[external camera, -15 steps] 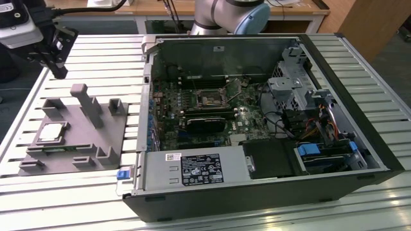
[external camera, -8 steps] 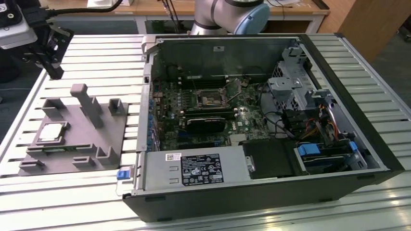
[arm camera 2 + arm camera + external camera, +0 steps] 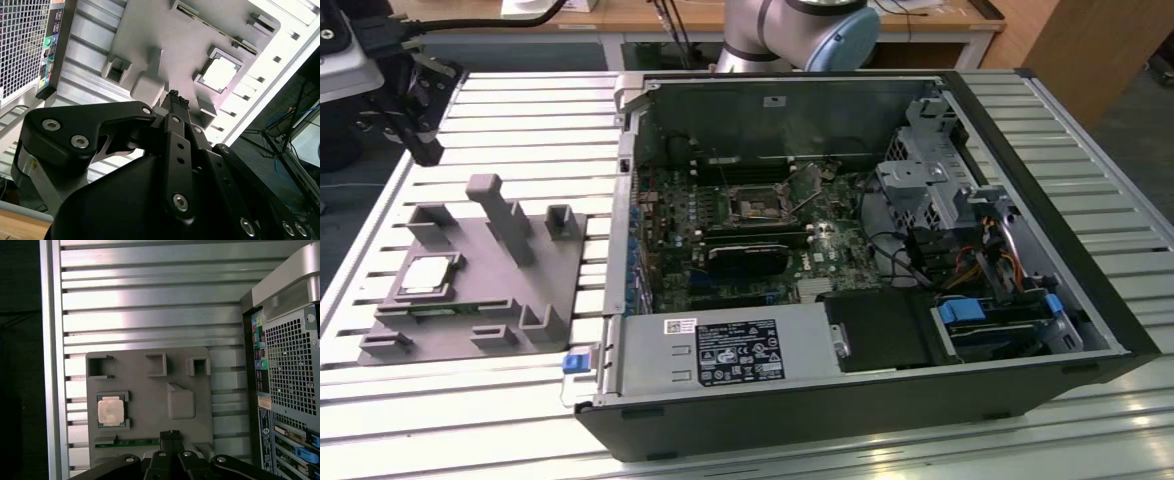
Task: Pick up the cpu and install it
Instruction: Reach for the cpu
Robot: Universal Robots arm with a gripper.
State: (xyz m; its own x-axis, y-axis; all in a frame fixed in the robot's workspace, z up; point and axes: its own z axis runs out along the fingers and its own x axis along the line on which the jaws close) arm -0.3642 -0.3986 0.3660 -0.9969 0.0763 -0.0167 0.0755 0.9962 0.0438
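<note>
Since the cpu [image 3: 110, 411] lies in its recess on the grey tray [image 3: 145, 405], beside the open computer case [image 3: 854, 410] and well apart from the socket [image 3: 758, 207], the pick-up step is judged to be in hand. The gripper [image 3: 170, 434] is seen above the tray, jaws closed together on nothing. A grasp would call for them to be opened and centred over the cpu.

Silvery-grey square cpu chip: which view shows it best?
First wrist view: it faces the silvery-grey square cpu chip squarely, seated in the grey fixture plate. The second wrist view shows the chip obliquely, glare-whitened; the exterior view, slanted, at its left.
</note>
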